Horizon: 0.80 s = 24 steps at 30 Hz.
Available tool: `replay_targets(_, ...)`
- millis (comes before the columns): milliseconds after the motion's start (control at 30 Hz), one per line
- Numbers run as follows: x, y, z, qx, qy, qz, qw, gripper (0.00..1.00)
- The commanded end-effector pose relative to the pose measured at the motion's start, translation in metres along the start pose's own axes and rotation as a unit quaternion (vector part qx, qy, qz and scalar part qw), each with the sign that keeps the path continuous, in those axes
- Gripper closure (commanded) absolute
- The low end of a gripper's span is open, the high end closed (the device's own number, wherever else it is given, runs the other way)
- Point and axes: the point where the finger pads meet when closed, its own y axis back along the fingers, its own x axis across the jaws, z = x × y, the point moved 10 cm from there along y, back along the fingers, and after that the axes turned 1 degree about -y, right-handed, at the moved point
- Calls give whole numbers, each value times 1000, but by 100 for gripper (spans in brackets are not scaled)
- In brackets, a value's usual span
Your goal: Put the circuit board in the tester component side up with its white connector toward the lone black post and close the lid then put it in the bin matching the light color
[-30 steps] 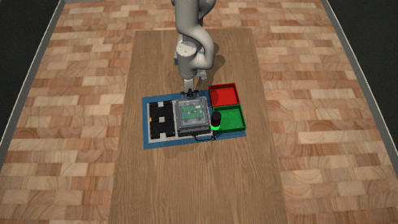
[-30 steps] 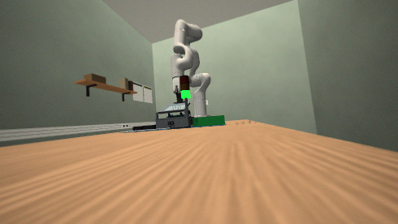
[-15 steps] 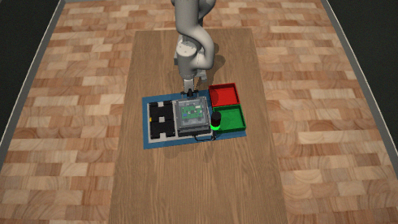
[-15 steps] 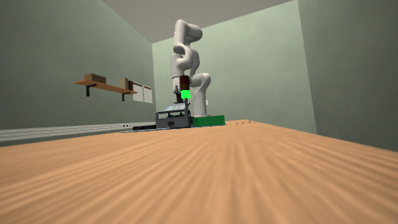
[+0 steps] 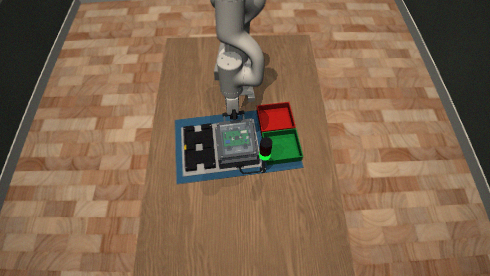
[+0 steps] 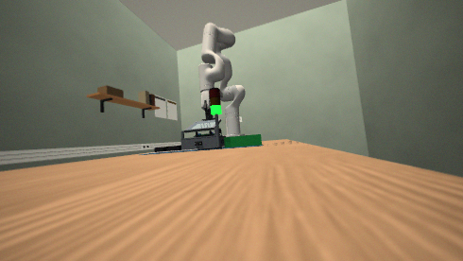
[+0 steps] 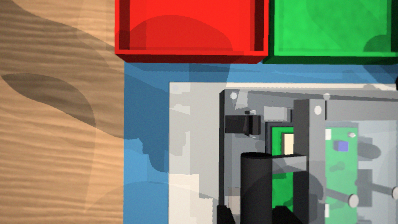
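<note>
End effector [image 5: 233, 117] [image 6: 208, 114] [image 7: 254, 216] slightly open, fingertips astride black handle [image 7: 256, 187], nothing gripped; circuit board [image 5: 237, 137] [image 7: 341, 172] beyond it under clear lid [image 5: 229, 131] [image 6: 203, 125] [image 7: 380, 150], long axis crosswise, connector direction can't tell. Wood-grain desk [image 5: 240, 215] [image 6: 236, 199] [image 7: 45, 155] underneath; only exterior shows wall shelf [image 6: 124, 101], behind end effector's side.

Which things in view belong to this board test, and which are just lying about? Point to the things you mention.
Job:
- circuit board [image 5: 235, 137] [image 7: 345, 175]
- tester [image 5: 240, 162] [image 6: 202, 143] [image 7: 230, 160]
- black tray [image 5: 192, 159] [image 6: 167, 148]
- signal light [image 5: 265, 150] [image 6: 215, 101]
- red bin [image 5: 275, 119] [image 7: 190, 30]
- green bin [image 5: 285, 147] [image 6: 243, 141] [image 7: 335, 25]

Not the job:
- wall shelf [image 6: 129, 102]
- brown box on its left end [image 6: 111, 91]
</note>
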Motion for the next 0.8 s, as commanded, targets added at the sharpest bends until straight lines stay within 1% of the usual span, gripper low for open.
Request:
replay_targets(0, 1, 0, 0, 0, 0, 1, 1000, 72)
replay_targets(200, 1, 0, 0, 0, 0, 1, 1000, 72)
replay_targets(233, 1, 0, 0, 0, 0, 1, 1000, 100)
replay_targets(767, 1, 0, 0, 0, 0, 1, 1000, 100)
